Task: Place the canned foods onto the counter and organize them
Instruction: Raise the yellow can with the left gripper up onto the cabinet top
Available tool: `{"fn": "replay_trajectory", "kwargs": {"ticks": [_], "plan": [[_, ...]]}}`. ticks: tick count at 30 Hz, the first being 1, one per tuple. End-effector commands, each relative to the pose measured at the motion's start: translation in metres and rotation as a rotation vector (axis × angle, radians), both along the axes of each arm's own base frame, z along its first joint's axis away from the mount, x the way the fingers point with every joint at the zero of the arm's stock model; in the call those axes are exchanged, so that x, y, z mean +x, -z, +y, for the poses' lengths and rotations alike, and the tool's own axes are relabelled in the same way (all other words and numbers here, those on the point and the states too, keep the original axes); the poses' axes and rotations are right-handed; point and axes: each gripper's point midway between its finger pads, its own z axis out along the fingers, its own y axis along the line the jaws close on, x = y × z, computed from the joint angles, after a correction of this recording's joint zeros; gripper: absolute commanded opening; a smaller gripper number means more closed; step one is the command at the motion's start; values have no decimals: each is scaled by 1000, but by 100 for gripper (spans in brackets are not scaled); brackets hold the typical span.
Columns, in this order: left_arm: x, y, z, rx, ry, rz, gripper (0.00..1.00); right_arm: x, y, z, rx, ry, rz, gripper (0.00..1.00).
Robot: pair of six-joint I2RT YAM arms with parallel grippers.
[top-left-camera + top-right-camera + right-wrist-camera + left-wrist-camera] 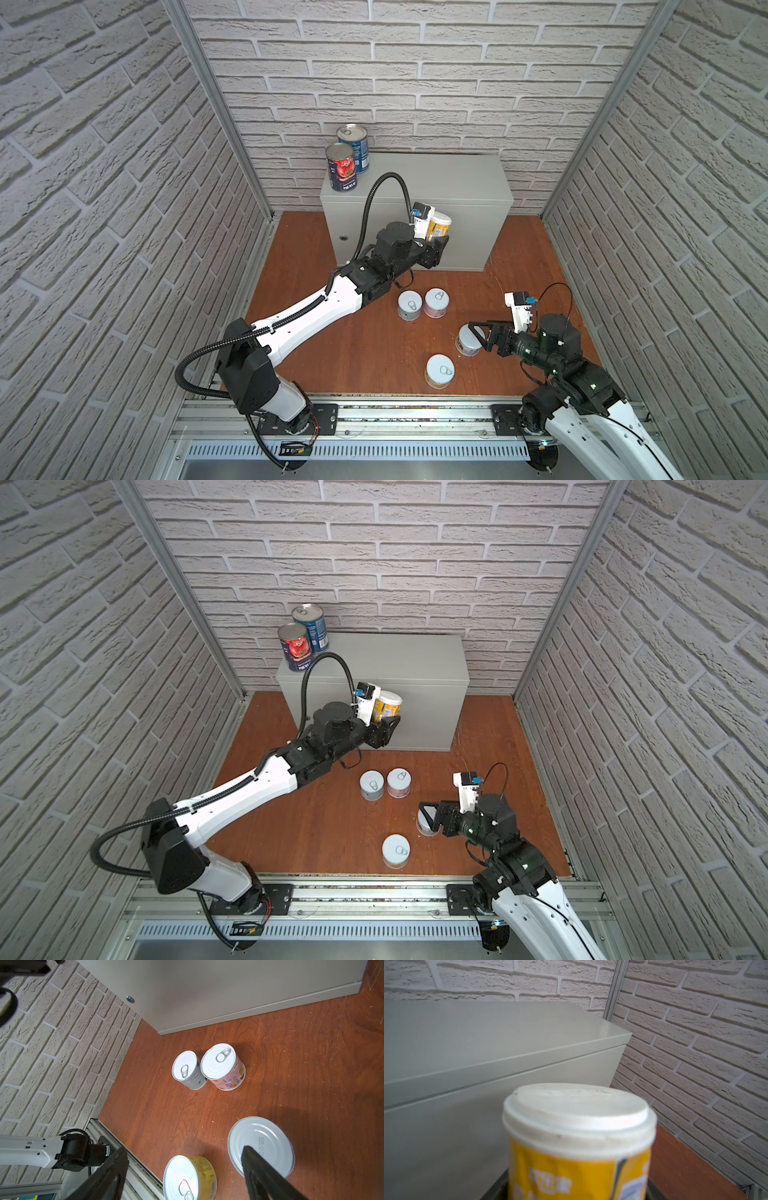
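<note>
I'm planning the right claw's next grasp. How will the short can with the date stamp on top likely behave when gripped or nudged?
The date-stamped can looks like rigid metal, so it should keep its shape in the right claw. Short, wide and standing on end, it would probably slide on the wooden floor rather than tip.

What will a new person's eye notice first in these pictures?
The left gripper holds a yellow can in front of the grey counter. At the left end of its top stand the tomato can and the blue can. The open right gripper hangs over a short can on the wooden floor.
</note>
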Motion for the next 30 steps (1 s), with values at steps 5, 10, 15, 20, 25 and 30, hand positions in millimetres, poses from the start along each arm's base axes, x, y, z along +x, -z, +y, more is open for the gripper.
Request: {"fn": "replay_trajectory", "kwargs": {"ticks": [5,10,15,20,25,30], "plan": [[14,-87,6,-16,-43,-223,42,-2,0,-5,16,27,-34,86],[26,-110,13,25,-66,-275,41,-6,2,-9,4,38,-33,86],[37,-136,18,49,-94,-343,41,-9,6,-13,1,50,-34,87],[58,-148,28,95,-152,-379,42,-12,11,-14,1,54,-26,87],[86,-156,40,154,-223,-395,42,-14,14,-17,-11,60,-24,86],[109,-168,57,112,-263,-379,41,-15,16,-19,-21,67,-24,87]]}}
